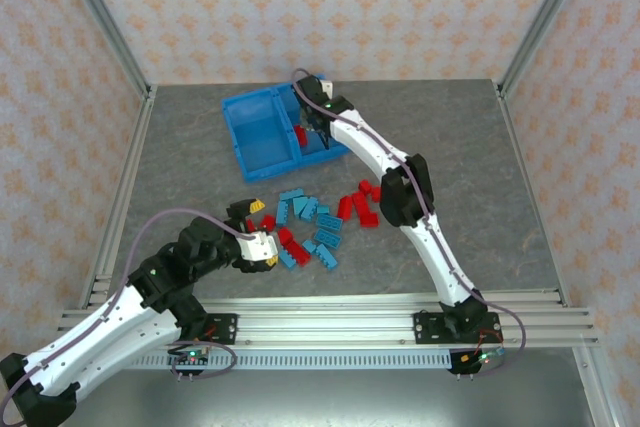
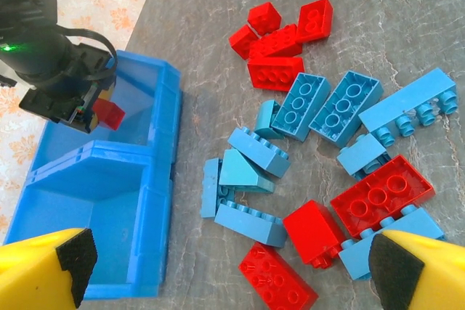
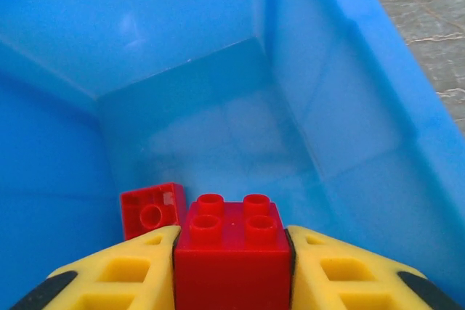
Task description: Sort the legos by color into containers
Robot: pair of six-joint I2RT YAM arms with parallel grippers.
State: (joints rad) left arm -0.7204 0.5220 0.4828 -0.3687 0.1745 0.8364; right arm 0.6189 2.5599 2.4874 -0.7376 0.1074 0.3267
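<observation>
My right gripper (image 3: 232, 270) is shut on a red four-stud lego (image 3: 232, 252) and hangs low inside the right compartment (image 1: 318, 143) of the blue bin (image 1: 240, 107). Another red lego (image 3: 151, 210) lies on that compartment's floor. In the left wrist view the same held red lego (image 2: 110, 114) sticks out below the right gripper (image 2: 87, 103). The left compartment (image 1: 258, 135) looks bare. My left gripper (image 2: 232, 281) is open above the near-left end of the lego pile, its pads (image 2: 73, 263) spread wide over a red lego (image 2: 280, 277) and a blue one (image 2: 247, 221).
Loose blue legos (image 1: 312, 225) and red legos (image 1: 360, 202) lie scattered on the grey table in front of the bin. Aluminium frame posts (image 1: 110, 37) and patterned walls close in the sides and back. The right arm (image 1: 405, 187) stretches across the table's right half.
</observation>
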